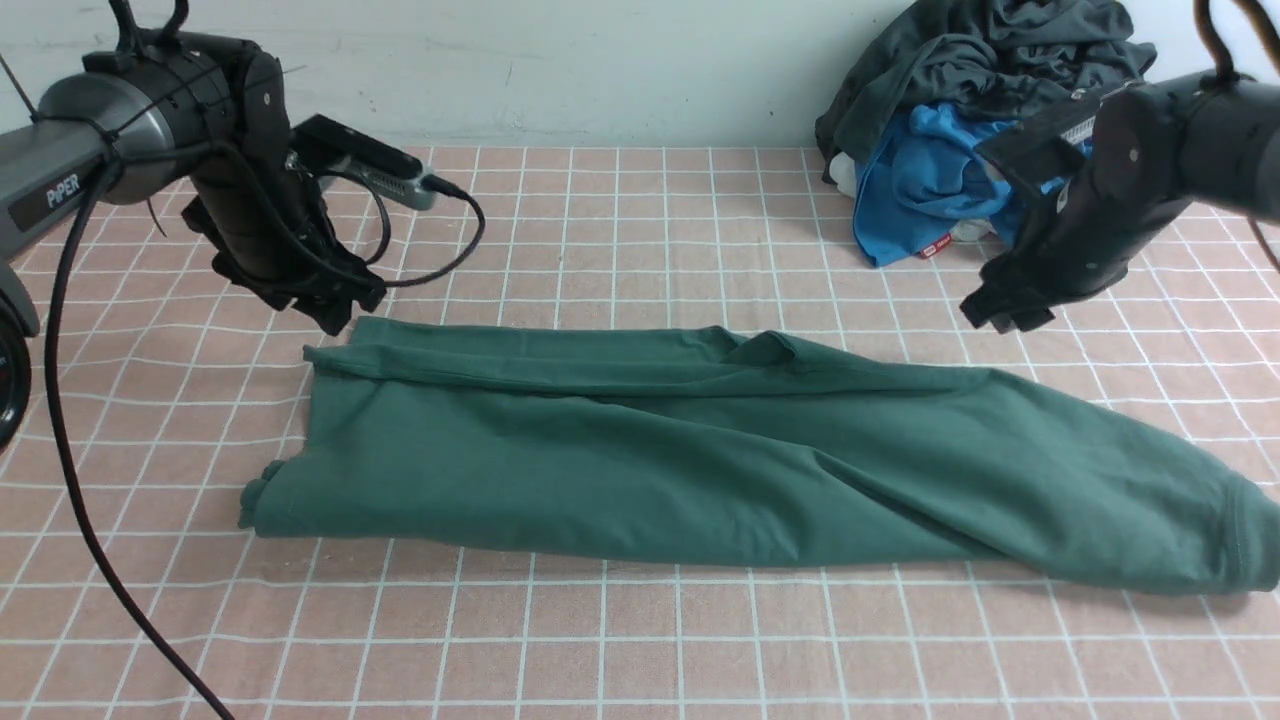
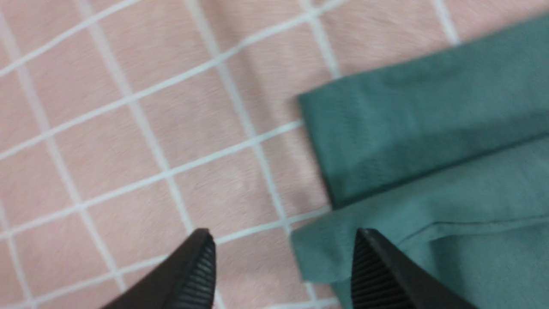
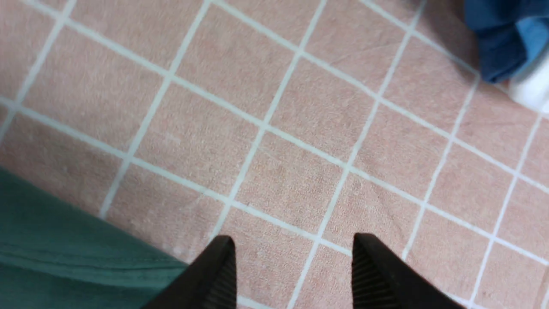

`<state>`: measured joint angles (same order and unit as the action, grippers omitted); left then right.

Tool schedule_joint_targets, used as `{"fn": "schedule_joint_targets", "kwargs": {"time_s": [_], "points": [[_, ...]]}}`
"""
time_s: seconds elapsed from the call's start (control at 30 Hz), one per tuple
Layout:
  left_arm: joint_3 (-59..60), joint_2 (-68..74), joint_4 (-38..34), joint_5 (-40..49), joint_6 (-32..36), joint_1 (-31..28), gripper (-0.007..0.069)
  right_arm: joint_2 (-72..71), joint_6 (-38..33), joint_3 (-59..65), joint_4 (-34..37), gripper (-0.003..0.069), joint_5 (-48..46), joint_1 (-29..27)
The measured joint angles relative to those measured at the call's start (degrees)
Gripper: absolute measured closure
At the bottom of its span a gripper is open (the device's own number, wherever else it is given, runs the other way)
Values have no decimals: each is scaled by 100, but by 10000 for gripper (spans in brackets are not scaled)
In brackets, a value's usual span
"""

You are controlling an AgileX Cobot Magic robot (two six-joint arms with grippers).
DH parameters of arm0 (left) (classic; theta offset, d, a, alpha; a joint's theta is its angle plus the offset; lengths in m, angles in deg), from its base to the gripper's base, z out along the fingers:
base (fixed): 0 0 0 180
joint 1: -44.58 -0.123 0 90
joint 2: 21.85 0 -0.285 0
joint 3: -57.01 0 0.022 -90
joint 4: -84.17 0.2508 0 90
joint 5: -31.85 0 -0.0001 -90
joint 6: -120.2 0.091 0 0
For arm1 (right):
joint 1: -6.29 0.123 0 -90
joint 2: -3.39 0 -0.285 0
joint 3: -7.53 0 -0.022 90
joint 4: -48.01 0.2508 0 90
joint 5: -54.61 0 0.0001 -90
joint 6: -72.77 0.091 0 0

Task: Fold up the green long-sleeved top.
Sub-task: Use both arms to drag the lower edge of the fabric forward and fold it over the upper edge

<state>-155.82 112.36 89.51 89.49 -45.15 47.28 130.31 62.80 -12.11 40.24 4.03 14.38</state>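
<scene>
The green long-sleeved top (image 1: 700, 450) lies folded lengthwise across the checked surface (image 1: 560, 640), one end reaching its right edge. Above the cloth, both the left claw (image 1: 345, 310) and right claw (image 1: 990, 318) are spread apart, gripping nothing.

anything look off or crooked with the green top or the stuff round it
Nothing looks damaged or spilled. The green top lies a bit askew: its far edge is uneven, with a raised pucker near the middle, and its right end slants toward the robot.
</scene>
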Motion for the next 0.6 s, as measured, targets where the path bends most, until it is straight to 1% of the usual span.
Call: {"fn": "schedule_joint_targets", "kwargs": {"time_s": [0.03, 0.07, 0.17, 0.23, 0.3, 0.33, 0.37, 0.43, 0.53, 0.6], "points": [[-41, 0, 5, 60, -67, -6, 214, -1, 0, -39, 46, 293, -41, 25], [-181, -6, 1, 269, -231, -30, 208, -20, -126, -124, 238, 290, -310, 136], [-394, -29, -133, 688, -305, -5, 223, -15, -776, -180, 941, 291, -713, 468], [-450, -35, -360, 879, -210, 69, 267, 49, -1334, -180, 1565, 304, -866, 736], [-466, -35, -566, 996, -45, 120, 313, 158, -1634, -180, 1924, 324, -852, 957], [-466, -35, -704, 1043, 71, 149, 354, 256, -1746, -180, 2024, 338, -793, 1082], [-466, -35, -831, 1056, 126, 162, 383, 309, -1802, -180, 2064, 352, -718, 1135], [-466, -35, -1110, 1167, 365, 171, 468, 521, -1820, -180, 2068, 396, -439, 1258], [-466, -35, -1272, 1227, 616, 171, 571, 808, -1658, -180, 1908, 456, 34, 1290], [-466, -35, -1347, 1256, 721, 171, 610, 885, -1396, -185, 1785, 482, 269, 1284]]}}
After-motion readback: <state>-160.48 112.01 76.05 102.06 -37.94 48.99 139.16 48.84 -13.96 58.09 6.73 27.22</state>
